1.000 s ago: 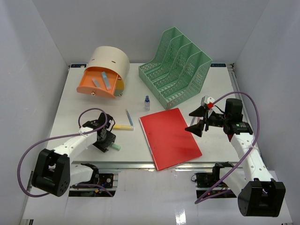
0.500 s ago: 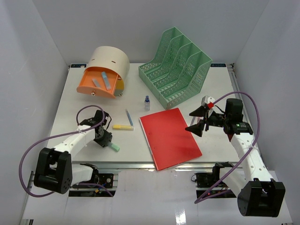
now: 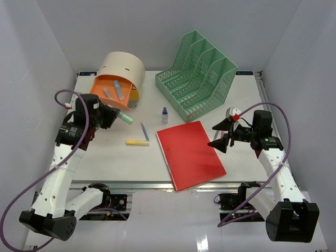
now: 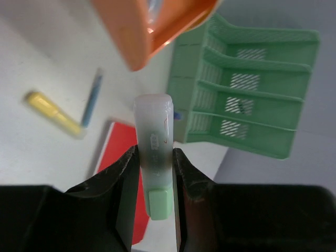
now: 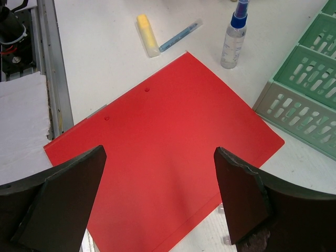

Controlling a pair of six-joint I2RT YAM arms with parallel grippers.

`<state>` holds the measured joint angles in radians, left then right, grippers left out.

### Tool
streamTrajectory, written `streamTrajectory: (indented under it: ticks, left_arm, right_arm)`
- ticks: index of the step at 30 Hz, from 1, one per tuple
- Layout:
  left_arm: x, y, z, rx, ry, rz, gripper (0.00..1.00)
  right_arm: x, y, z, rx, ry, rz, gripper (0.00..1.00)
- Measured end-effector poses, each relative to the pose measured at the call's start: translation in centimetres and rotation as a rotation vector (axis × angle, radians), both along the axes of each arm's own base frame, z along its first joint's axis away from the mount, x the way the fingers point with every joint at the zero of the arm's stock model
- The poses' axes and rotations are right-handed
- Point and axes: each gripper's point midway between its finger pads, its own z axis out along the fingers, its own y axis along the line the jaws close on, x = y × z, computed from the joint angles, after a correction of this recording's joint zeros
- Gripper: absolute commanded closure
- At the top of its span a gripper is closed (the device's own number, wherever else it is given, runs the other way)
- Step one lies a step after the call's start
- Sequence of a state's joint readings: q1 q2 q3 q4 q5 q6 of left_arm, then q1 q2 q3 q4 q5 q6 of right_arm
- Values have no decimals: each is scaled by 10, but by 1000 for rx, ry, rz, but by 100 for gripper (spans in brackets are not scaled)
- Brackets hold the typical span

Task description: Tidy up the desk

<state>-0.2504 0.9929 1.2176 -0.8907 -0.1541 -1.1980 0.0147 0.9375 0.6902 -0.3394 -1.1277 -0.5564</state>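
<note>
On the white desk (image 3: 105,152) lie a red folder (image 3: 190,153), a yellow highlighter (image 3: 137,142), a blue pen (image 3: 144,131) and a small spray bottle (image 3: 165,115). My left gripper (image 3: 111,116) is shut on a pale green highlighter (image 4: 154,157), held in the air just in front of the open orange drawer (image 3: 109,92) of the beige round box (image 3: 125,68). My right gripper (image 3: 221,134) is open and empty, above the folder's right edge; the folder (image 5: 163,152) fills the space between its fingers (image 5: 63,199).
A green mesh file rack (image 3: 198,76) stands at the back right. The drawer holds two small grey-blue items (image 3: 116,92). A metal rail (image 3: 142,185) runs along the desk's front edge. In the right wrist view the bottle (image 5: 233,34), yellow highlighter (image 5: 148,34) and pen (image 5: 179,34) lie beyond the folder.
My left arm lifted the green highlighter off the desk's front left and carried it back and up to the orange drawer. The right arm has not moved.
</note>
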Motion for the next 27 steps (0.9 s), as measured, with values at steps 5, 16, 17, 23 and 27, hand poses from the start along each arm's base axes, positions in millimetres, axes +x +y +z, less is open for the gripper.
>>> streamTrajectory:
  ticks: [5, 16, 17, 23, 27]
  left_arm:
    - [68, -7, 70, -13, -112, 33, 100]
    - [168, 48, 7, 62, 78, 168, 95]
    - [169, 55, 1, 67, 92, 178, 90]
    - [170, 77, -4, 95, 107, 200, 49]
    - [169, 74, -6, 104, 112, 173, 36]
  right_arm:
    - [1, 0, -2, -2, 7, -2, 10]
    - [7, -9, -2, -4, 7, -42, 10]
    - [7, -9, -2, -4, 7, -42, 10]
    - [7, -9, -2, -4, 7, -42, 10]
    - [7, -9, -2, -4, 7, -45, 10]
